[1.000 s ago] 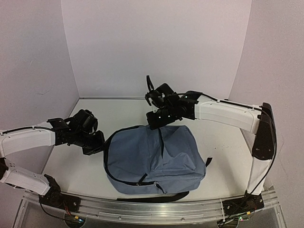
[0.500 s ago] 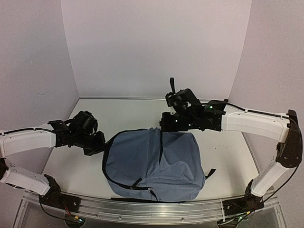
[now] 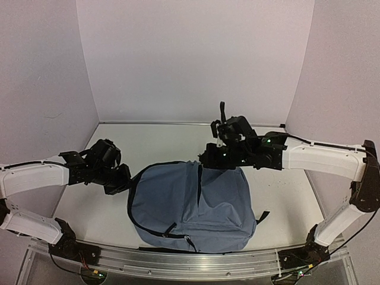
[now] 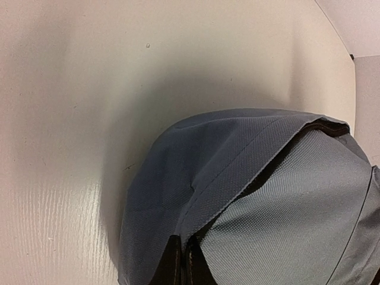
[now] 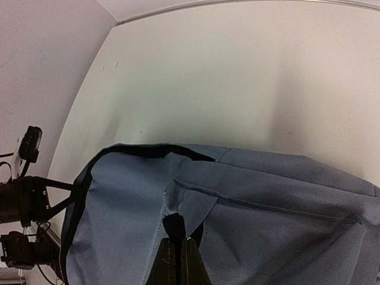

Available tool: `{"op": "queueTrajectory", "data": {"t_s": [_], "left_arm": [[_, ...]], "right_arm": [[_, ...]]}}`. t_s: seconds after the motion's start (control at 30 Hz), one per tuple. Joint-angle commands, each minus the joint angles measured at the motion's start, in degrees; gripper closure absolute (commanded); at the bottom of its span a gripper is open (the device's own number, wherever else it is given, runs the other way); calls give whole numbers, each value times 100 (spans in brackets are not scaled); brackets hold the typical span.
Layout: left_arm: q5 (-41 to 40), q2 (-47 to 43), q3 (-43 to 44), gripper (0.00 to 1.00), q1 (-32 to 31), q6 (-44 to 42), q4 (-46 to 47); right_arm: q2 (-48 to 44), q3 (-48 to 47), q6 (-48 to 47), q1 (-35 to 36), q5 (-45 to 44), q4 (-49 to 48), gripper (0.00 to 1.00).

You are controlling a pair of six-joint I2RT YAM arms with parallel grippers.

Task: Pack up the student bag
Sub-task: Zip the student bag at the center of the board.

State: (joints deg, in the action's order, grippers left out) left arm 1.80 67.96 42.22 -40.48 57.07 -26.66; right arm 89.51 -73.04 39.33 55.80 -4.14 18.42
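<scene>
One student bag (image 3: pixel 196 205) is lying at the near middle of the desk (image 3: pixel 148 139), its near edge sitting close to the metal rail (image 3: pixel 178 261). Two arms are reaching to it. The left jaws are pinching tight on fabric at its left edge, and the right jaws are pinching tight on fabric at its far edge. The pale desk is lying bare toward the far wall (image 3: pixel 196 59), and plain walls are closing in on the left, right and far sides.
</scene>
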Motion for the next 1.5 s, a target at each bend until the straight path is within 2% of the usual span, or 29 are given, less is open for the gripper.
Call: {"op": "queueTrajectory", "data": {"t_s": [0.0, 0.27, 0.37, 0.43, 0.53, 0.57, 0.63, 0.67, 0.83, 0.97, 1.07, 1.23, 1.47], "left_arm": [[-333, -92, -40, 100, 102, 42, -309], [-300, 28, -44, 100, 103, 107, -287], [-222, 102, 56, 99, 102, -88, -256], [-250, 136, 310, 88, 102, -479, -335], [-410, 109, 879, 46, 97, -1482, -507], [-472, 108, 1117, 38, 94, -1768, -529], [-398, 129, 1489, 28, 93, -2419, -342], [-252, 168, 1573, 26, 86, -2833, -133], [1270, 490, 1543, 26, 76, -4616, 1591], [2455, 1137, 1787, 28, 64, -5395, 2320], [3006, 1642, 2069, 33, 22, -5604, 2601], [3494, 2461, 2650, 41, -136, -5698, 2533], [3995, 2977, 2937, 43, -221, -5812, 2556]], "right_arm": [[-457, 273, 164, 85, 589, -401, 100], [-658, 581, 323, 423, 1048, -399, 100], [-722, 591, 344, 522, 976, -399, 100], [-787, 648, 388, 520, 748, -392, 100], [-891, 732, 497, 521, 431, -394, 100], [-919, 759, 527, 521, 326, -398, 100], [-964, 795, 552, 520, 160, -404, 100], [-977, 808, 562, 521, 123, -402, 100], [-1018, 809, 591, 522, 51, -401, 100], [-1054, 815, 623, 521, -6, -395, 100], [-1049, 822, 644, 526, -47, -400, 100], [-998, 818, 661, 520, -38, -392, 100], [-1010, 861, 680, 524, -43, -392, 100]]}}
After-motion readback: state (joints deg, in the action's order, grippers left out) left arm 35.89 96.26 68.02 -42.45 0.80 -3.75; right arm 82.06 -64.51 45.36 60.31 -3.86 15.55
